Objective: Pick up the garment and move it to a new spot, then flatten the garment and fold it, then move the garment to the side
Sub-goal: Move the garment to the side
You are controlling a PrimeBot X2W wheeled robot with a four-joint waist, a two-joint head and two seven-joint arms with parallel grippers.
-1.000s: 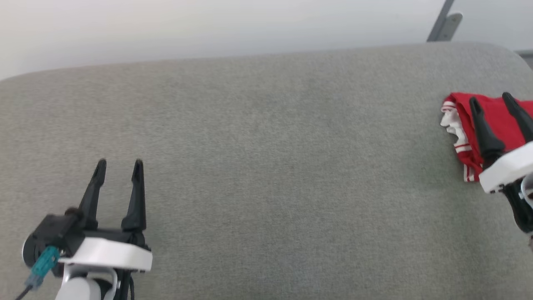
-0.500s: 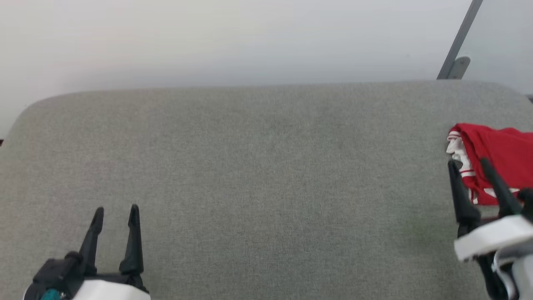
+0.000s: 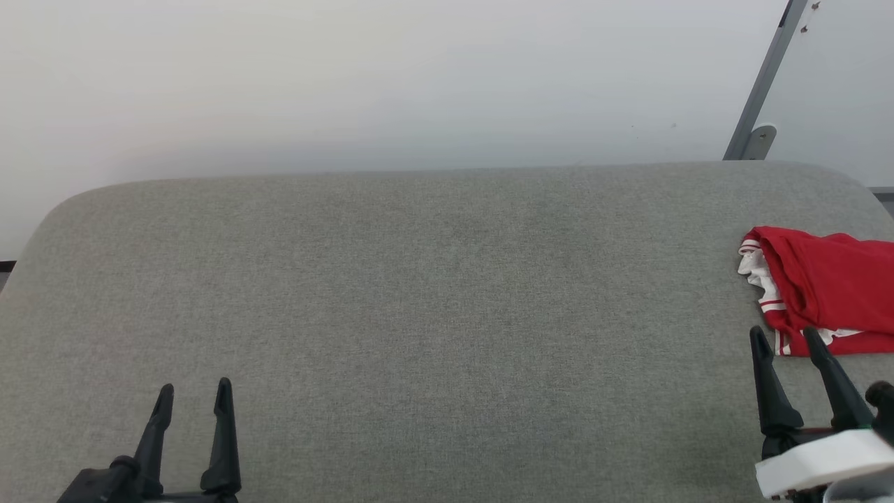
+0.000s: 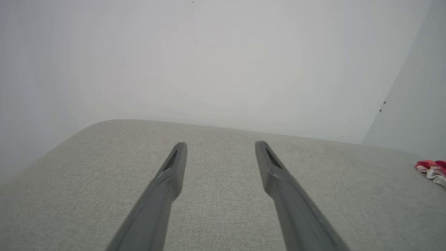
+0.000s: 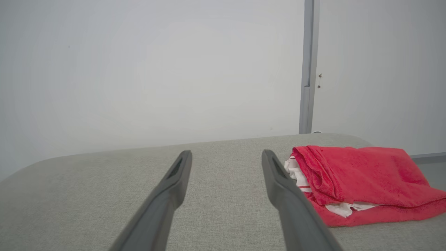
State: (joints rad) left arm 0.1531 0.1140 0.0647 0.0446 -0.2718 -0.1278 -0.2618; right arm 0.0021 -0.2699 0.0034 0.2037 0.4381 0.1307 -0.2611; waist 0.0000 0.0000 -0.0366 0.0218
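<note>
– Presently, where does the red thin-fabric T-shirt with white, stripe-edged sleeves [image 3: 824, 290] lie?

– At the right end of the grey upholstered tabletop [image 3: 433, 293]. It is loosely folded, red layers over white, and part of it runs past the head view's right edge.

– And the end effectors?

– The left gripper [image 3: 195, 385] hangs over the tabletop's near left corner, jaws spread wide with nothing between them. The right gripper [image 3: 783, 330] stands over the tabletop's near right, likewise spread and empty. Its fingertips are just short of the T-shirt's near hem, and they do not touch it.

– Finding on the step in hand?

– The set-aside appears complete. The right arm should back off straight toward the tabletop's near edge with its fingers lifted. That way no tip drags the thin hem and spoils the fold.
</note>
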